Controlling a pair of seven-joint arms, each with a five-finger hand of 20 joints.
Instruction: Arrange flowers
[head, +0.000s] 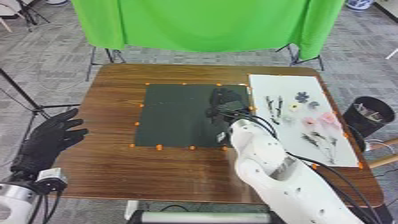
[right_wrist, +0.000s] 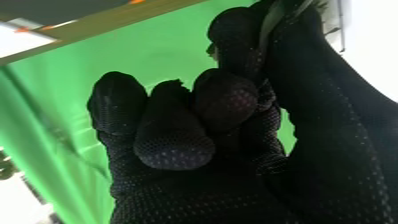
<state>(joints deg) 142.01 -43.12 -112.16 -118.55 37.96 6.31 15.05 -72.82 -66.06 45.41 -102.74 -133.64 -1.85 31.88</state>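
Observation:
Over the right part of the dark mat (head: 169, 117), my right hand (head: 227, 104) comes in from the right. In the right wrist view my right hand (right_wrist: 191, 135) pinches a thin grey-green stem (right_wrist: 274, 21) between thumb and forefinger, its other fingers curled. Most of that stem is hidden. On the white sheet (head: 293, 85) lie a pink flower (head: 330, 119), a pale yellow flower (head: 296, 107), dark leaves (head: 302, 97), narrow sprigs (head: 274, 107) and long stemmed sprays (head: 322, 141). Beyond the table's left edge my left hand (head: 49, 140) is open, fingers relaxed.
Small orange markers (head: 160, 147) edge the mat and the sheet. A black bin (head: 369, 117) stands on the floor right of the table (head: 115, 170). Behind the table's far edge hangs a green cloth (head: 209, 25). My right forearm crosses the table's right front part.

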